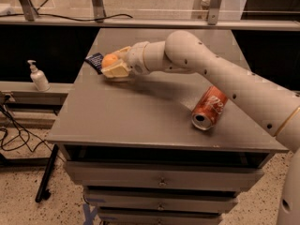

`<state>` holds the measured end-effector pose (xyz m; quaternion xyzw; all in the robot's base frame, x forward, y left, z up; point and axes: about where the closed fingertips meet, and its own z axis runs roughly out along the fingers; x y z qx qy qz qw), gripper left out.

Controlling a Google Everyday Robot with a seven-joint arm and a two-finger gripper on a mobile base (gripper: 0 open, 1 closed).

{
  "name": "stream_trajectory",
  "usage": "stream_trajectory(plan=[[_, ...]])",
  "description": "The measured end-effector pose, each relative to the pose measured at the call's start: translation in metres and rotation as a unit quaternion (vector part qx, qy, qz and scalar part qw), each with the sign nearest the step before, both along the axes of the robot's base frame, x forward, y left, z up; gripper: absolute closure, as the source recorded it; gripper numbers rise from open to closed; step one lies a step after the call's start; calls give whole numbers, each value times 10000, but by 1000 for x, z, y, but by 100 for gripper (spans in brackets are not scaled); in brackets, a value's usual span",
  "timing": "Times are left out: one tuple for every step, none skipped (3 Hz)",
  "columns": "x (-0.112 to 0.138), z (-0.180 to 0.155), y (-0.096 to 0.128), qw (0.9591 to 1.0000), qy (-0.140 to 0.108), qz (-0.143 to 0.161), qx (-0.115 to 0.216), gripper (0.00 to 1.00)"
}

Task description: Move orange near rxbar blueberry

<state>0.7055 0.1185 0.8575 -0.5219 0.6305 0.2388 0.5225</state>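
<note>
The orange [110, 60] is a small round fruit held between the cream fingers of my gripper [114, 64], low over the left far part of the grey table [140, 111]. The rxbar blueberry [94, 60], a flat dark navy wrapper, lies on the table just left of the orange, partly hidden behind the gripper. The orange is right beside the bar. My arm reaches in from the right across the table.
A red soda can [209, 108] lies on its side at the right front of the table, under my forearm. A white pump bottle [38, 77] stands on a lower shelf to the left. Drawers sit below the tabletop. Cables lie on the floor at left.
</note>
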Motion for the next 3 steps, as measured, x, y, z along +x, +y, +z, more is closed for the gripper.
stream_trajectory(plan=[[0, -5, 3, 9998, 36, -35, -191, 82], [-1, -7, -2, 9992, 5, -88, -394, 59], [-2, -6, -6, 9986, -42, -97, -519, 35]])
